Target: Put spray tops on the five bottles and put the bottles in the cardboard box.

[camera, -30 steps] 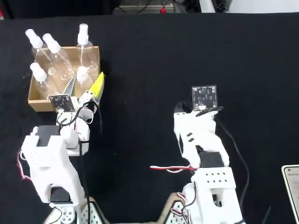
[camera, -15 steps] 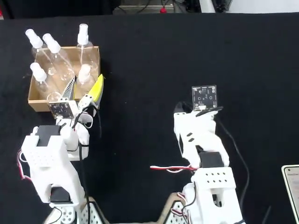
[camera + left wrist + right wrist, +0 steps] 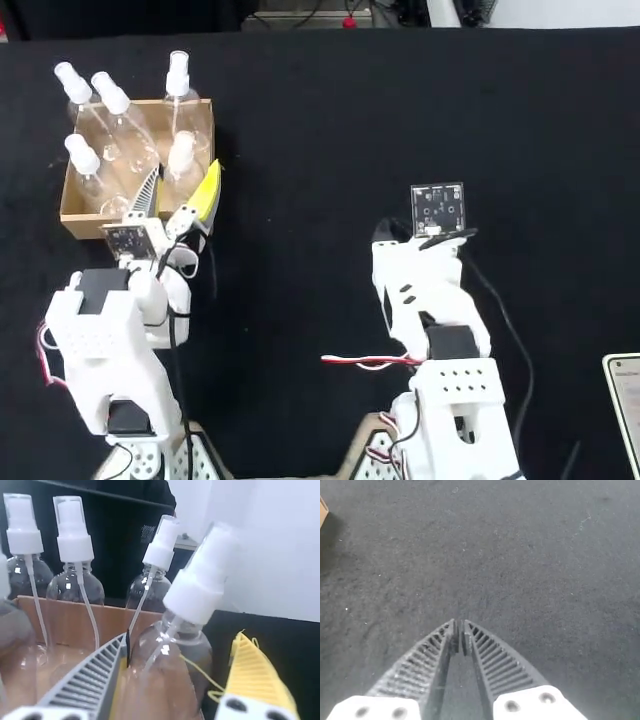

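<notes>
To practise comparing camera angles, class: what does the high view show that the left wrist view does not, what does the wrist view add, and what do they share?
The high view adds the wide black table, the whole outline of the cardboard box, and the right arm standing well apart from it. The left wrist view adds the room behind the box: a white wall and a dark shelf. Both share the capped bottles standing in the box, the nearest one between the grey and yellow fingers of the open left pincer.

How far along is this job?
Done: all five bottles carry spray tops and sit in the box. In hand: the left pincer is open around the nearest bottle. Left: probably just withdrawing it; the right pincer rests shut over the table.
</notes>
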